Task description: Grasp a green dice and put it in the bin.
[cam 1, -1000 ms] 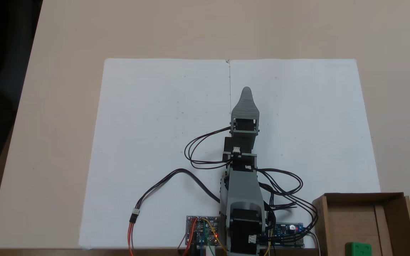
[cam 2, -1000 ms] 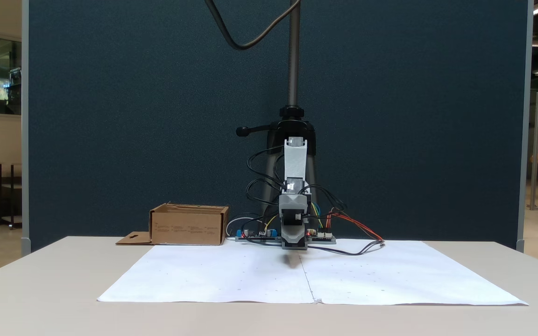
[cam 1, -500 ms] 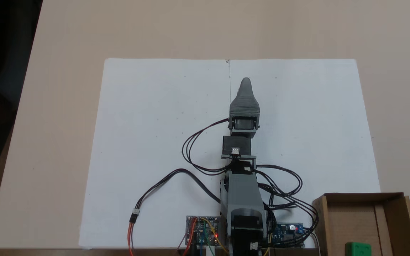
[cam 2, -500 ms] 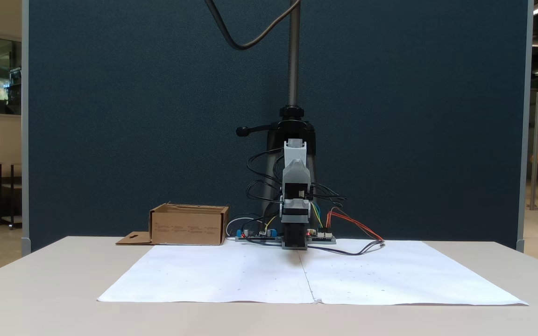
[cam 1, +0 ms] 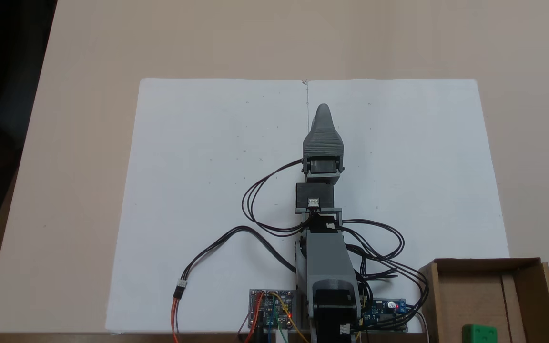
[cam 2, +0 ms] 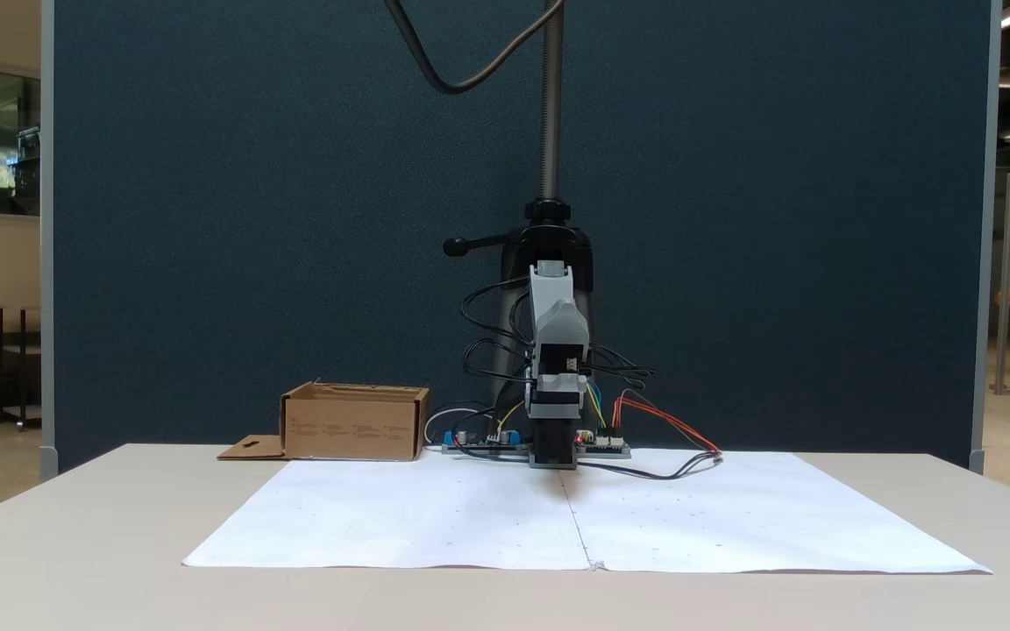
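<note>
The green dice (cam 1: 479,333) lies inside the bin (cam 1: 484,261), a brown cardboard box at the lower right corner in a fixed view; its pips face up and the frame's bottom edge cuts it off. From the front, the bin (cam 2: 354,425) stands left of the arm's base and its walls hide the dice. The grey gripper (cam 1: 323,109) reaches out over the middle of the white paper, far from the bin, with one jaw covering the other. In the front fixed view the gripper (cam 2: 559,324) points at the camera, raised above the table, with nothing seen in it.
White paper sheets (cam 1: 208,190) cover the middle of the beige table (cam 1: 88,47). Circuit boards (cam 1: 272,309) and looping black cables (cam 1: 265,200) crowd the arm's base. A camera stand (cam 2: 549,131) rises behind the arm against a dark blue partition.
The gripper has risen from near the paper and stretched further out over the sheet, drifting slightly left in the top-down fixed view. Dice and bin have not moved.
</note>
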